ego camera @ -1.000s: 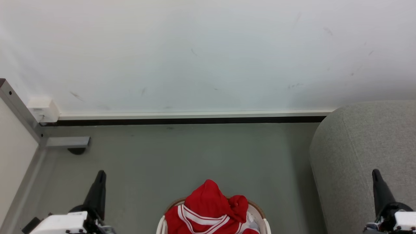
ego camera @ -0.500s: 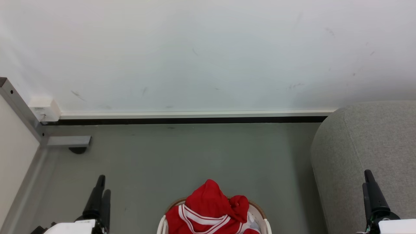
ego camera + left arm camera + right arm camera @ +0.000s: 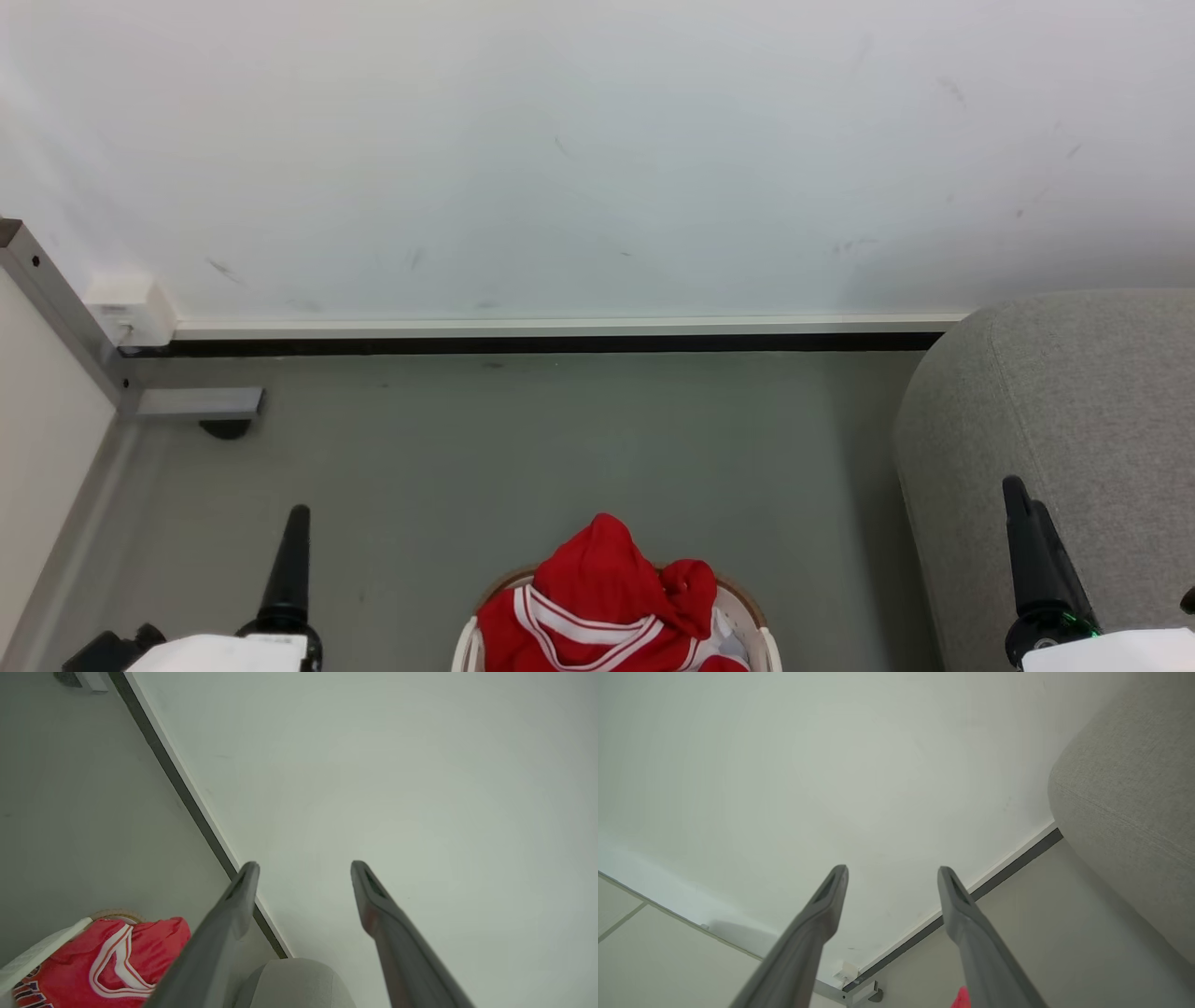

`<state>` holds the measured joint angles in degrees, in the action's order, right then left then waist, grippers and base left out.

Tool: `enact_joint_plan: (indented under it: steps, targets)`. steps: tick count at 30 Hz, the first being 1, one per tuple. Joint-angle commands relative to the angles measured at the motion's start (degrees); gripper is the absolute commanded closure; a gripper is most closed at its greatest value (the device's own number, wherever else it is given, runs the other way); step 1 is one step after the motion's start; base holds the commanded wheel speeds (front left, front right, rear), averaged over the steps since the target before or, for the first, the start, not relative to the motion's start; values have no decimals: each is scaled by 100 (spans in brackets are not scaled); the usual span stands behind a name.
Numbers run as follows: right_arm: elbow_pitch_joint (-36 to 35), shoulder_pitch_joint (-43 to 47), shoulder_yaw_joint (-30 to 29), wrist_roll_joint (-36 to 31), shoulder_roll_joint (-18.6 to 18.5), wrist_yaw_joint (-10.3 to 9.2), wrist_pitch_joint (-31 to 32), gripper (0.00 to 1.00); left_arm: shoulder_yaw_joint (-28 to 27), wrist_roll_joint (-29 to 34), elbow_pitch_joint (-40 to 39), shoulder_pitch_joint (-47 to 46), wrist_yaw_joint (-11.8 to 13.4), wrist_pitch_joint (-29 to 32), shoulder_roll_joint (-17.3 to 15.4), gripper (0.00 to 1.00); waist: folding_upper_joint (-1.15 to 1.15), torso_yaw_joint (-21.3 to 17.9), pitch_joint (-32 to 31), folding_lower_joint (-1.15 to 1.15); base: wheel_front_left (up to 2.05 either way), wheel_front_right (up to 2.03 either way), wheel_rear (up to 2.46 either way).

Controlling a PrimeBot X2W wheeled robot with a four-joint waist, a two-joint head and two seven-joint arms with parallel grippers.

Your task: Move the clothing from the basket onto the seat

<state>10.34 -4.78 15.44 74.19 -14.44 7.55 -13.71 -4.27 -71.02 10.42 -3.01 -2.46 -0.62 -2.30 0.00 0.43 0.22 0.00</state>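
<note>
The clothing [image 3: 602, 602], red with white striped trim, is heaped in the basket [image 3: 754, 623] at the bottom middle of the head view. The grey seat [image 3: 1074, 392] fills the right side. My left gripper [image 3: 298, 516] hangs over the floor left of the basket, and my right gripper [image 3: 1016, 490] is over the seat's left edge. In the left wrist view the left gripper [image 3: 303, 867] is open and empty, with the clothing [image 3: 117, 956], the basket rim [image 3: 42, 952] and the seat [image 3: 294, 984] below it. The right gripper [image 3: 892, 871] is open and empty beside the seat [image 3: 1125, 788].
A white wall [image 3: 597, 159] with a dark baseboard [image 3: 523, 344] stands behind the grey floor [image 3: 523, 448]. A metal frame with a foot [image 3: 201, 404] and a pale panel [image 3: 37, 439] stand at the left.
My right gripper has moved left, toward the basket. My left gripper has sunk a little and turned, staying at about the same place.
</note>
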Motion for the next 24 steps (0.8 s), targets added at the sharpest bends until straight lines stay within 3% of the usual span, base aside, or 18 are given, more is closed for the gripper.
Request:
enact_joint_plan:
  steps: [1,24]
  targets:
    - [-52,-95,-98,-338,-28,-3,-46,0,-2,291,-115,-31,20,-50,-41,0,0,1,1,0,0,0,0]
    - [199,-153,-506,-2938,358,-5,-75,0,101,2471,-301,126,61,-512,-54,0,0,36,16,0,0,0,0]
